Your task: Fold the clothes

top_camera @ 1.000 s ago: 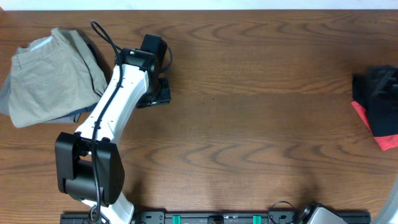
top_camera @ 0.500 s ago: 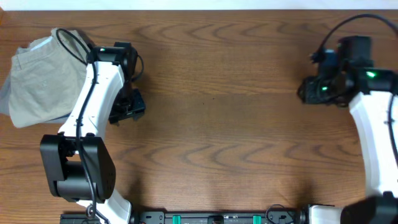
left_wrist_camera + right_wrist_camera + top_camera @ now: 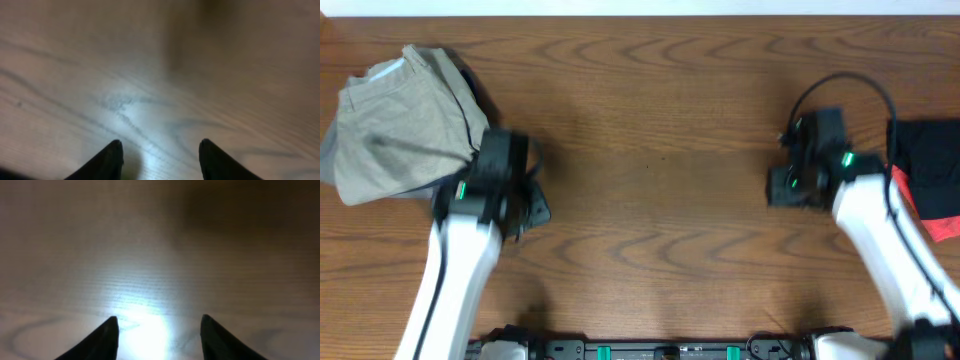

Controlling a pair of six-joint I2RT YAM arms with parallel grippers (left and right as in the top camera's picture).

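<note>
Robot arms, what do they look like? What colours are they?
The left arm and the right arm both have smooth white shells. Their wrists are black, with small green lights. The left end effector and the right end effector each have two pointed black fingers. A thin black cable loops by the right wrist.

A robotics lab bench: left arm and right arm (white, cabled) over a wooden table.
</note>
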